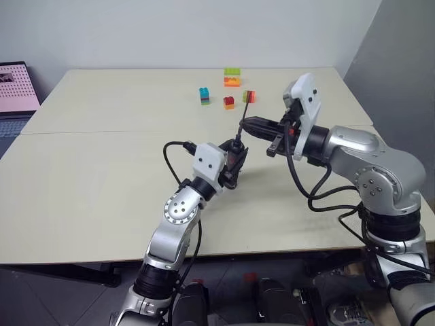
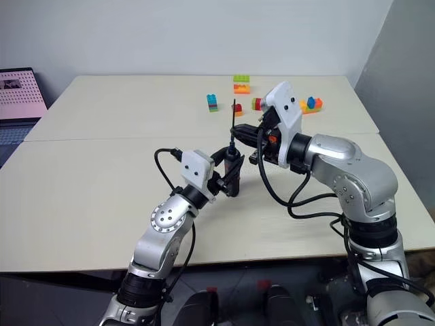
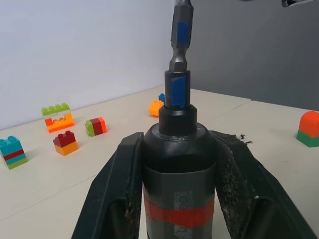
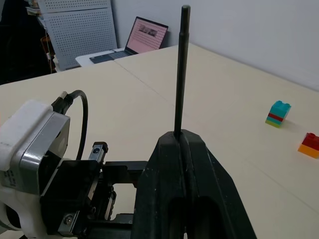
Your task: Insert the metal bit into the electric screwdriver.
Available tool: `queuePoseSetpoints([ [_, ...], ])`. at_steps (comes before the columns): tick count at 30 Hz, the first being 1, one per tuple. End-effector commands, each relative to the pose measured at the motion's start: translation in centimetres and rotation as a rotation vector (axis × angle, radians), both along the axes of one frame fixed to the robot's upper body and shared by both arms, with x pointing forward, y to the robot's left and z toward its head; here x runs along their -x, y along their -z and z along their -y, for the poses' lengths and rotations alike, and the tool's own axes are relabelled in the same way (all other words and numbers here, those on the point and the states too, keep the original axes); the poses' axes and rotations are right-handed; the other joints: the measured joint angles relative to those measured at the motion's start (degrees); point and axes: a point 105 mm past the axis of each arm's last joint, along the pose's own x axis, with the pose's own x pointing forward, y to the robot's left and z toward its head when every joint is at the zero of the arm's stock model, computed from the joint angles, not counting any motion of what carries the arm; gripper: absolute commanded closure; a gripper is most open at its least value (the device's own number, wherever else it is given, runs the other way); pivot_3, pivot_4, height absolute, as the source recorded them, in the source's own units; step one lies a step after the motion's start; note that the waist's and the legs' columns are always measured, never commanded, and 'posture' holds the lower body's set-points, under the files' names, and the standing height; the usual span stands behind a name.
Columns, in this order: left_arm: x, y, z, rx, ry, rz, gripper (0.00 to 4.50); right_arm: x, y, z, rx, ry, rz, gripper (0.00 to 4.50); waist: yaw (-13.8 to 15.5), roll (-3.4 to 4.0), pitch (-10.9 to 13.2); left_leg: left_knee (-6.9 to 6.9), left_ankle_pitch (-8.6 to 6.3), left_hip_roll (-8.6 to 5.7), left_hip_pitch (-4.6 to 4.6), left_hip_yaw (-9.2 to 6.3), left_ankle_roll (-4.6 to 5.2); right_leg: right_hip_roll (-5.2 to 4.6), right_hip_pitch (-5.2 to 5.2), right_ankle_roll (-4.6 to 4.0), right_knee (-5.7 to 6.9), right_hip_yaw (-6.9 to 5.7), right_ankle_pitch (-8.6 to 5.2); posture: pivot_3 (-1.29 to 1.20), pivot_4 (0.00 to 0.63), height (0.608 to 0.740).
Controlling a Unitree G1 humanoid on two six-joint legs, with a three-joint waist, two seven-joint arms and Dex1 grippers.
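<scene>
My left gripper [image 1: 235, 161] is shut on the electric screwdriver [image 3: 178, 169], a stubby black cylinder with a red band, held nearly upright above the table. The metal bit [image 2: 233, 122] rises thin and dark from its top. In the left wrist view the bit's [image 3: 180, 35] blue-marked shank sits in the screwdriver's collar. My right gripper [image 1: 246, 125] reaches in level from the right and is shut on the bit just above the screwdriver. In the right wrist view the bit [image 4: 182, 69] stands up from between the closed fingers [image 4: 164, 164].
Several toy bricks lie at the back of the beige table [image 1: 102, 176]: a green and orange stack [image 1: 232, 77], a blue one [image 1: 204, 96], a red one [image 1: 229, 102] and an orange one [image 2: 311, 104]. A laptop [image 1: 15, 88] sits at the far left.
</scene>
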Motion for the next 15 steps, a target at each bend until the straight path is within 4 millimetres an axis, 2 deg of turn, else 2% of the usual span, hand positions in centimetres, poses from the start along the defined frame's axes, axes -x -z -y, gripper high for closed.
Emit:
queuePoseSetpoints([
  [1,-0.23,1.25,-0.77,-0.032,-0.037,-0.034,2.86,-0.1,0.47,0.02,0.055,-0.008,-0.022,4.5,0.0,0.0,0.0,0.0,0.0,0.0,0.0,0.0,0.0,0.0,0.0,0.0,0.0,0.0,0.0,0.0,0.15,0.74],
  [9,-0.22,1.33,-0.56,-0.032,-0.031,-0.033,2.86,0.27,0.73,-0.27,0.135,-0.078,-0.058,4.5,0.0,0.0,0.0,-0.01,0.0,0.0,0.0,0.0,-0.01,-0.01,-0.02,-0.01,-0.02,0.0,0.0,0.0,0.15,0.74],
  [15,-0.24,1.35,-0.51,-0.031,-0.033,-0.031,2.86,-0.19,0.64,-0.07,0.162,-0.088,-0.081,4.5,0.0,0.0,0.0,-0.01,-0.01,0.0,-0.01,0.01,-0.01,-0.04,-0.02,-0.01,-0.03,-0.03,0.0,0.0,0.15,0.74],
])
